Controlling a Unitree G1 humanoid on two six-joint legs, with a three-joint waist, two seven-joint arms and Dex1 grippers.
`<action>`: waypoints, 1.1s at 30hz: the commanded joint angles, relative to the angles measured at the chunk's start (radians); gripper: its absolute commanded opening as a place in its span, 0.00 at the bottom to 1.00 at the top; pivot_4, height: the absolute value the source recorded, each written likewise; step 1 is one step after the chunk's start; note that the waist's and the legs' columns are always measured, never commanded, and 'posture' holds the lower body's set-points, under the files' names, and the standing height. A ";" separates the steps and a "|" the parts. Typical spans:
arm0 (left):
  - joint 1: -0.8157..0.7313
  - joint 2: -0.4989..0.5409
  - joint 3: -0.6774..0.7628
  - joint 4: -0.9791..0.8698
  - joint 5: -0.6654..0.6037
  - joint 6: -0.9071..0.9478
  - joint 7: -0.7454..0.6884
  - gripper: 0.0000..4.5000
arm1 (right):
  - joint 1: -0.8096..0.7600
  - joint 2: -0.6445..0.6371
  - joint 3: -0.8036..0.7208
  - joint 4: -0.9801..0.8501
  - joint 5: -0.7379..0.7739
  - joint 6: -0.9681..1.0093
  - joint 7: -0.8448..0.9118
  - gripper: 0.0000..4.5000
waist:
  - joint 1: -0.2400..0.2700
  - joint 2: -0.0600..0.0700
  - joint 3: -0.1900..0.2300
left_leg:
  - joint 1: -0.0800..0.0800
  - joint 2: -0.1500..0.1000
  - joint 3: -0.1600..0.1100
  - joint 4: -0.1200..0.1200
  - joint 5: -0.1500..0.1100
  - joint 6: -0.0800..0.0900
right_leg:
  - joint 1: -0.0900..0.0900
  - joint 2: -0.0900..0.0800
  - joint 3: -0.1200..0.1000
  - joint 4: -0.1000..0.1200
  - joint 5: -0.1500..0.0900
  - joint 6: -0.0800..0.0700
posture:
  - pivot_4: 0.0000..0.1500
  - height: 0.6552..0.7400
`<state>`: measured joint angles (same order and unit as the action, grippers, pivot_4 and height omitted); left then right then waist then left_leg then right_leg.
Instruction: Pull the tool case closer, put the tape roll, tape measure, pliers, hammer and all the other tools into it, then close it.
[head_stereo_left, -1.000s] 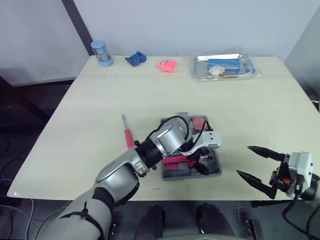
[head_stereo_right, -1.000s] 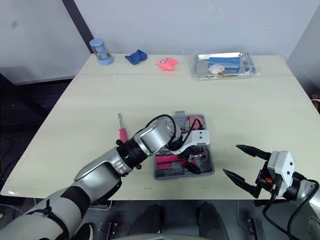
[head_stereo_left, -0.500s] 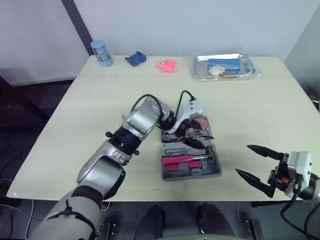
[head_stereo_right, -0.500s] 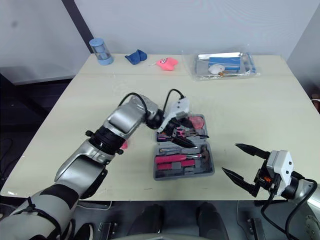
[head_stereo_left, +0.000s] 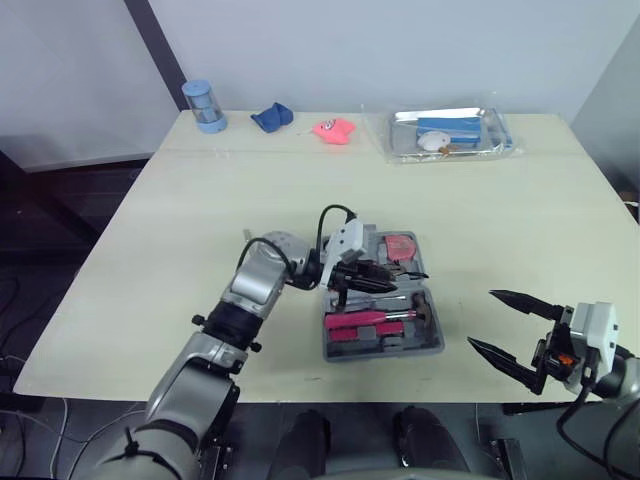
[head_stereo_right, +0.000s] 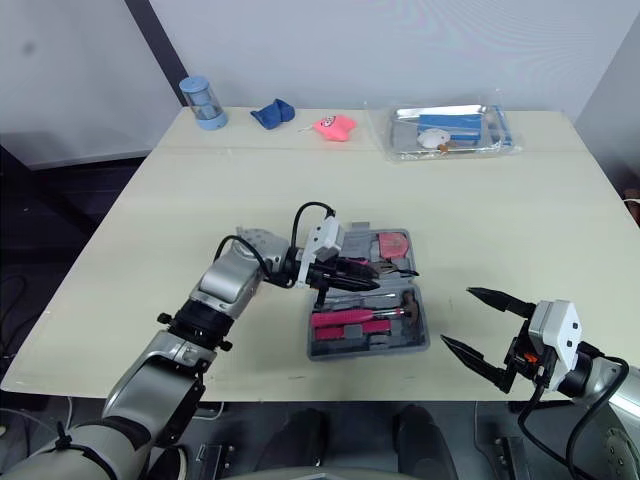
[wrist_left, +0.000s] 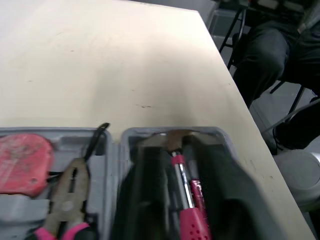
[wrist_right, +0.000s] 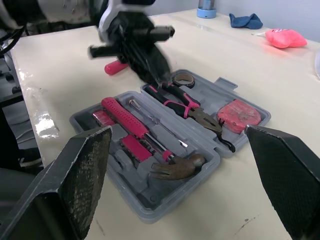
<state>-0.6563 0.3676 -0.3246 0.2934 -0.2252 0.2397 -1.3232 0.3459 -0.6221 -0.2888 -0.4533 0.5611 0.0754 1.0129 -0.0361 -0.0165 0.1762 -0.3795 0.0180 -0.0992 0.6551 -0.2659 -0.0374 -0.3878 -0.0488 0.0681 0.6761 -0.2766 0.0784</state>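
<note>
The grey tool case (head_stereo_left: 432, 346) lies open near the table's front edge. In it lie a pink-handled hammer (wrist_right: 131, 121), pliers (wrist_right: 186, 108), a red tape measure (wrist_right: 242, 112) and a tape roll (wrist_right: 184, 78). A pink-handled screwdriver (wrist_right: 115, 66) rests on the table beside the case. My left gripper (head_stereo_left: 375, 274) hovers low over the case's middle, pointing right, fingers shut with nothing seen in them. My right gripper (head_stereo_left: 481, 320) hangs wide open above the table near its front edge, to the right of the case.
Along the far edge stand a blue cylinder (head_stereo_left: 197, 105), a blue cloth (head_stereo_left: 270, 118), a pink toy (head_stereo_left: 333, 130) and a clear bag (head_stereo_left: 448, 133) of blue items. Bare tabletop lies to the right of the case.
My left arm swung from the case's near half to its far half, then drew back leftward; its fingers have closed. The right gripper has stayed put and open.
</note>
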 joint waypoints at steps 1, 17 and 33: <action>0.016 -0.007 -0.011 0.007 0.028 -0.078 0.002 0.02 | 0.002 0.001 -0.009 -0.019 0.010 -0.019 0.001 1.00 | 0.000 0.000 0.000 | 0.000 0.000 0.000 0.000 0.000 0.000 | 0.000 0.000 0.000 0.000 0.000 0.000 | 1.00 1.00; 0.092 -0.022 -0.117 0.106 0.239 -0.266 0.108 0.02 | 0.008 -0.002 -0.014 0.000 -0.011 -0.030 0.007 1.00 | 0.000 0.000 0.000 | 0.000 0.000 0.000 0.000 0.000 0.000 | 0.000 0.000 0.000 0.000 0.000 0.000 | 1.00 1.00; 0.130 -0.015 -0.157 0.127 0.355 -0.273 0.221 0.02 | 0.010 0.004 -0.013 0.034 -0.013 -0.068 0.017 1.00 | 0.000 0.001 -0.002 | 0.004 0.000 0.000 0.000 0.000 0.000 | 0.005 0.000 0.000 0.000 0.000 0.000 | 1.00 1.00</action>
<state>-0.5504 0.3373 -0.4514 0.3803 0.0634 -0.0725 -1.1269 0.3521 -0.6212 -0.2888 -0.4120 0.5393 0.0300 1.0229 -0.0356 -0.0153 0.1744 -0.3736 0.0180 -0.0994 0.6551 -0.2660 -0.0373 -0.3810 -0.0488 0.0680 0.6753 -0.2767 0.0786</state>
